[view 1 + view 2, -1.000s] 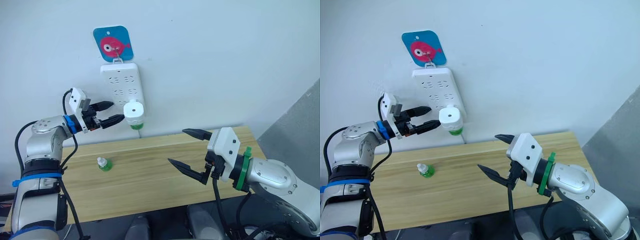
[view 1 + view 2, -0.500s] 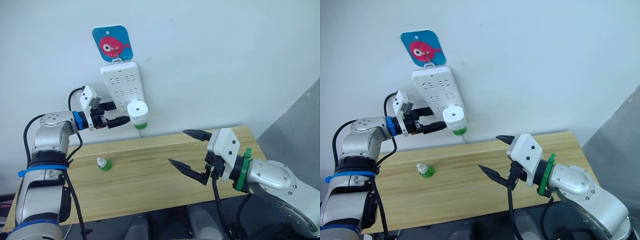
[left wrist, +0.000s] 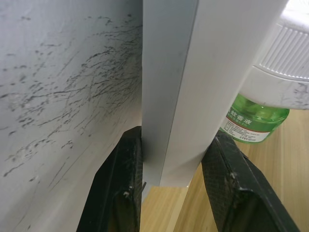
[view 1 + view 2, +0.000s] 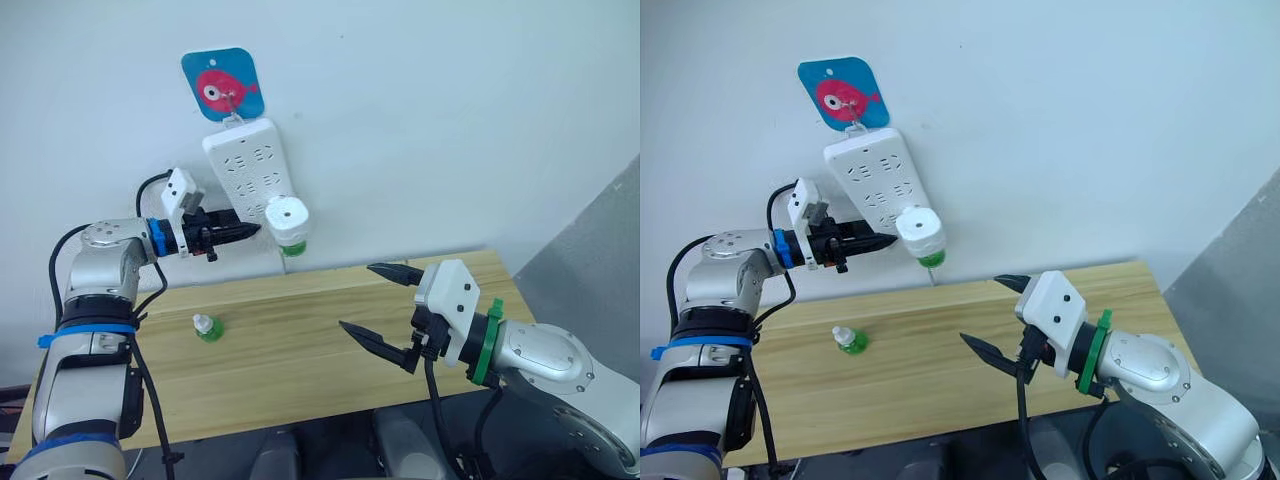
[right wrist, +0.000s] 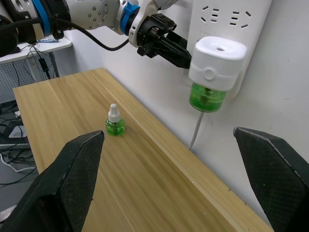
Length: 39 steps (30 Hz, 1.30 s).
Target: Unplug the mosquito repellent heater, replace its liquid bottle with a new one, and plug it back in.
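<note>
White wall: the left claw (image 4: 243, 231) has slid in and now pinches the strip's (image 4: 251, 168) lower edge, swinging it askew. Heater (image 4: 287, 219) remains plugged in; right claw (image 4: 385, 307) waits wide above the surface (image 4: 300, 350).

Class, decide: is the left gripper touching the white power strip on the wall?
Touching. In the left wrist view the left gripper has its two fingers pressed against opposite sides of the power strip, clamping its lower end.
</note>
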Available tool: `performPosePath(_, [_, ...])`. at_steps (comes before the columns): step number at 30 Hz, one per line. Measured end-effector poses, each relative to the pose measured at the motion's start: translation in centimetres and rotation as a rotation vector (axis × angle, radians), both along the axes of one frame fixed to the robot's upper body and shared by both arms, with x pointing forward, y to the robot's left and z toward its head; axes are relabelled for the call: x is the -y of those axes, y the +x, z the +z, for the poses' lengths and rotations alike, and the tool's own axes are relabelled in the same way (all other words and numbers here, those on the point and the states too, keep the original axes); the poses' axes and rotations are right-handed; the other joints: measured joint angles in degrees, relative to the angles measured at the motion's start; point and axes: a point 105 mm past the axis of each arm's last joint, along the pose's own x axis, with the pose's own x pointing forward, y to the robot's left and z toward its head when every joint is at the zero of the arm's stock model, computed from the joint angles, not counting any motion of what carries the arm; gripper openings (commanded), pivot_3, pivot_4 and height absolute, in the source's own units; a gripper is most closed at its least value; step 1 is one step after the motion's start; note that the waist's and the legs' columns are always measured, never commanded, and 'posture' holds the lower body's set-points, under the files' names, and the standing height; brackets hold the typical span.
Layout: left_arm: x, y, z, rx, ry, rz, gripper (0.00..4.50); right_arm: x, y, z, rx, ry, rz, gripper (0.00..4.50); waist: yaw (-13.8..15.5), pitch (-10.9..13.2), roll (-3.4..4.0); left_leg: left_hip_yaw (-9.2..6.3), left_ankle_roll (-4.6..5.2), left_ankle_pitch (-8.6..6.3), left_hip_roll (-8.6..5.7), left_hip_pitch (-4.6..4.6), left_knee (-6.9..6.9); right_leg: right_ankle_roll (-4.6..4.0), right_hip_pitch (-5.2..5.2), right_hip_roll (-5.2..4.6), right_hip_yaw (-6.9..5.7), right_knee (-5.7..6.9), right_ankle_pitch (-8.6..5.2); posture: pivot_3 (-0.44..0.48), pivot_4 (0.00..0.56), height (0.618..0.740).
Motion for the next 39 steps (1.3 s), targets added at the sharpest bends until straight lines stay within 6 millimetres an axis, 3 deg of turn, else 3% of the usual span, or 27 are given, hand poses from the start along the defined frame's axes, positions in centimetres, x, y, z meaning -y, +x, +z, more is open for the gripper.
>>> performPosePath(8, [0.4, -0.3, 0.3, -0.013, 0.005, -0.001, 1.36, -0.2, 1.1, -0.2, -0.013, 0.03, -0.087, 4.5, -0.06, 0.29, -0.09, -0.03, 0.0, 0.0, 0.0, -0.04, 0.0, 0.0, -0.03, 0.0, 0.0, 0.0, 0.0, -0.315, 0.197, 0.74])
performPosePath(16, [0.7, -1.4, 0.6, -0.024, -0.015, 0.01, 1.35, -1.8, 5.5, -1.0, -0.048, 0.098, -0.317, 4.5, -0.66, 0.81, 0.04, -0.04, -0.01, 0.0, -0.02, -0.07, -0.02, -0.07, -0.09, -0.03, 0.02, 0.05, 0.04, -0.3, 0.221, 0.74])
performPosePath(21, [0.8, -1.5, 0.7, -0.024, -0.013, 0.021, 1.35, -3.6, 7.7, 0.6, -0.014, 0.139, -0.363, 4.5, -0.92, 1.01, 0.11, -0.06, -0.01, 0.0, 0.0, -0.08, -0.05, -0.11, -0.15, -0.02, 0.0, 0.12, 0.06, -0.295, 0.223, 0.74])
performPosePath(34, [1.0, -1.7, 0.9, -0.023, -0.016, 0.016, 1.35, -8.3, 8.9, 2.0, 0.001, 0.175, -0.312, 4.5, -0.97, 1.03, 0.13, -0.11, -0.02, 0.01, -0.03, -0.4, -0.02, -0.24, -0.51, -0.08, -0.01, 0.23, 0.14, -0.28, 0.219, 0.74])
performPosePath(39, [1.1, -1.8, 1.1, -0.015, -0.025, 0.009, 1.35, -9.5, 9.2, 2.2, 0.0, 0.2, -0.31, 4.5, -1.01, 1.02, 0.13, -0.15, -0.12, 0.07, -0.04, -0.9, 0.1, -0.3, -1.06, -0.08, -0.03, 0.36, 0.18, -0.275, 0.215, 0.74])
